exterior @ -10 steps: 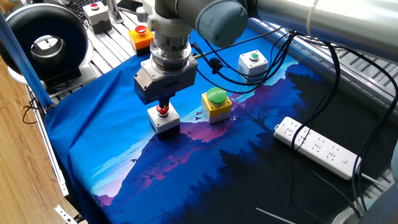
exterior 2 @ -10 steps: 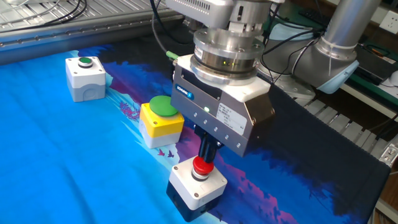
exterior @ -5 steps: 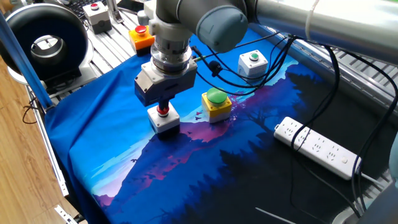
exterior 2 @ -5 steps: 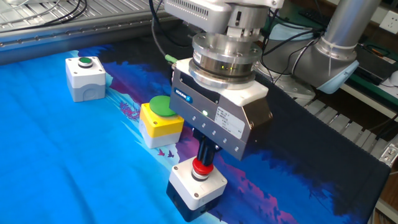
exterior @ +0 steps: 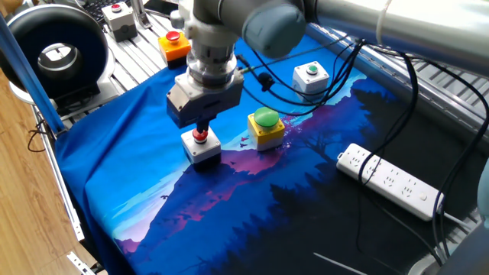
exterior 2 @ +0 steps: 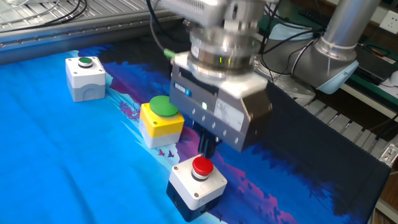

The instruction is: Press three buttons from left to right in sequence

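A: What does one fixed view show?

B: A blue printed cloth (exterior: 137,176) covers the table. On it stand 3 button boxes in a row: a white box with a small red button (exterior: 201,143), a yellow box with a green dome (exterior: 265,127) just beside it, and a grey-white box with a small green button (exterior: 311,76) farther back. The cloth's near left part is bare. A white power strip (exterior: 390,182) lies toward the right edge. Off the cloth, at the far left, sit an orange box (exterior: 173,44) and a grey box (exterior: 118,19).

A: And the gripper?

B: The gripper (exterior: 202,127) hangs directly over the white box; whether it touches the red button is hidden here.

A: What does the other fixed view add?

B: There the gripper (exterior 2: 206,149) is blurred, its dark fingers (exterior 2: 205,147) just above and behind the red button (exterior 2: 201,167), apart from it. I cannot tell whether the fingertips are together. The yellow box (exterior 2: 161,122) stands close by, the grey-white box (exterior 2: 85,77) well apart.
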